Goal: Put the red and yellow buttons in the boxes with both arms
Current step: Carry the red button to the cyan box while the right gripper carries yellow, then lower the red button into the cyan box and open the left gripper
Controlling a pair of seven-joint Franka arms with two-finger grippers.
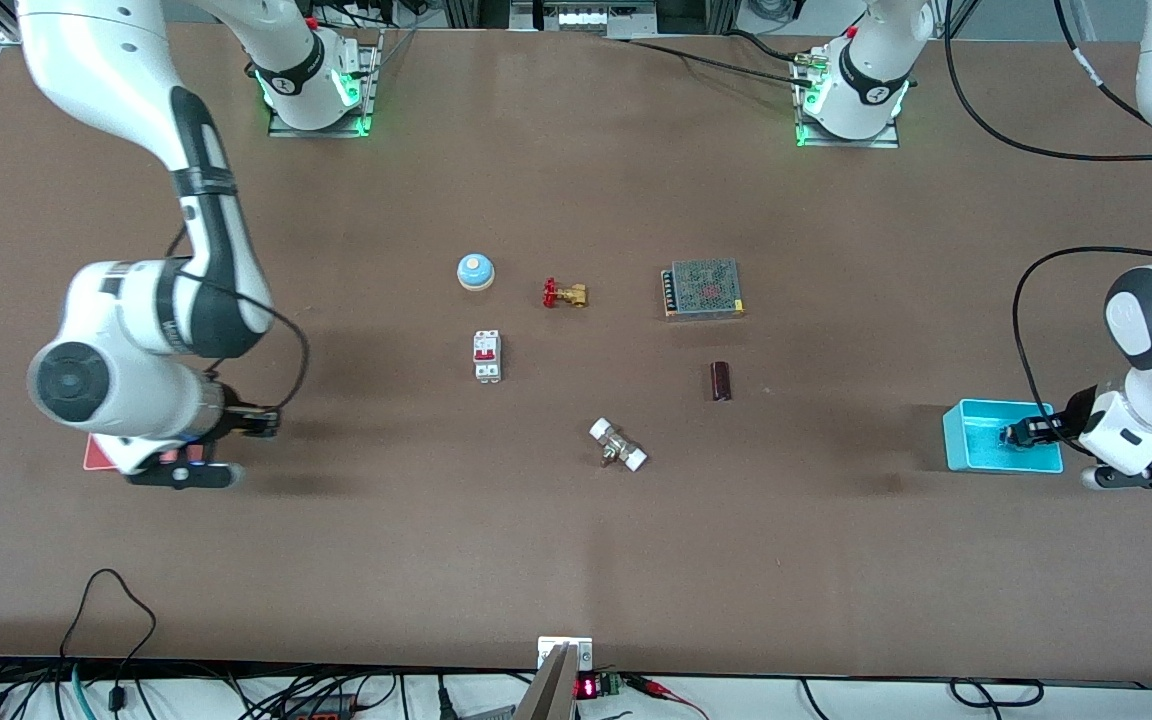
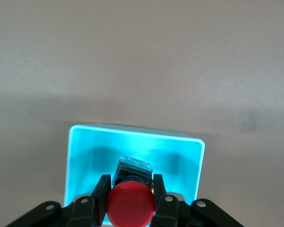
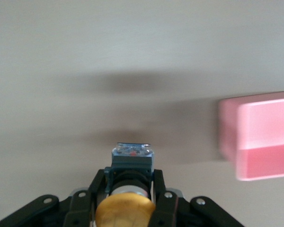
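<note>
The left gripper (image 2: 130, 201) is clamped on the red push-button with its round mushroom cap (image 2: 131, 206), black fingers pressing either side of the stem so the small black base (image 2: 132, 171) points down into the cyan rectangular plastic bin (image 1: 968, 442). That hold keeps the glossy cap clear and the squared base leading, which suits a straight drop. The bin, smooth-walled with rounded corners, sits near the edge of the bench at the left arm's end, and the gripper hangs low over its inside; by my judgement this button is about ready to be let go.

The right gripper (image 3: 130, 198) grips the orange-yellow mushroom-capped push-button (image 3: 124, 212) in the same way, fingers closed about the neck below the domed cap, its dark base with a clear face (image 3: 132, 156) pointing ahead. It is over bare brown matte benchtop (image 1: 576, 540), with the pink-red plastic bin (image 3: 262, 137) beside it and not yet beneath it. In the front view that bin shows only as a corner under the right arm, near the bench edge at that arm's end. This button probably needs carrying sideways before release.

Between the two bins, mid-bench, lie a blue-and-white dome bell (image 1: 475, 271) and a brass valve with a red handle (image 1: 564, 293).
</note>
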